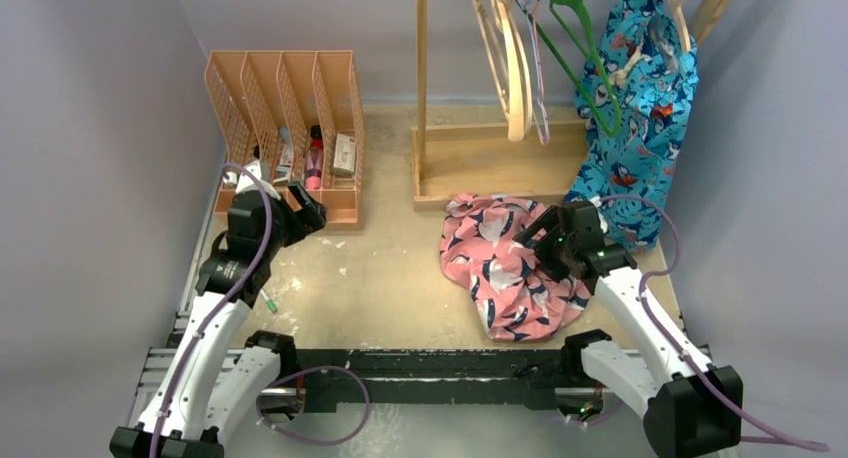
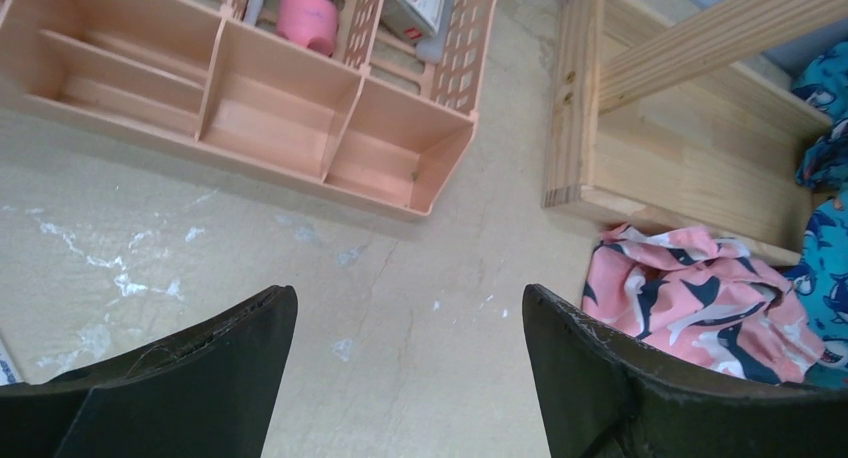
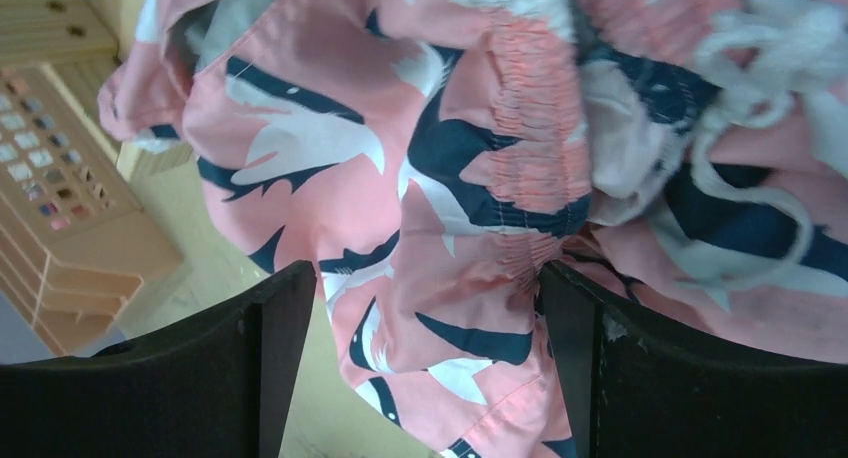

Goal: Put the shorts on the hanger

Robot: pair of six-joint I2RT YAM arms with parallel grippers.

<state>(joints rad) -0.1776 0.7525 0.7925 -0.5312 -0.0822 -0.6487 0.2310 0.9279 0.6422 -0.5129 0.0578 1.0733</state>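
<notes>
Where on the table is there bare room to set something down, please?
The widest bare patch of table lies between the pink organizer and the shorts, down to the near rail. A narrower strip runs between the organizer and the wooden rack base. The right side is crowded with the shorts and the blue garment.

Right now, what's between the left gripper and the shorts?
Only bare, scuffed table lies between the left gripper and the shorts. The top view shows it best.
</notes>
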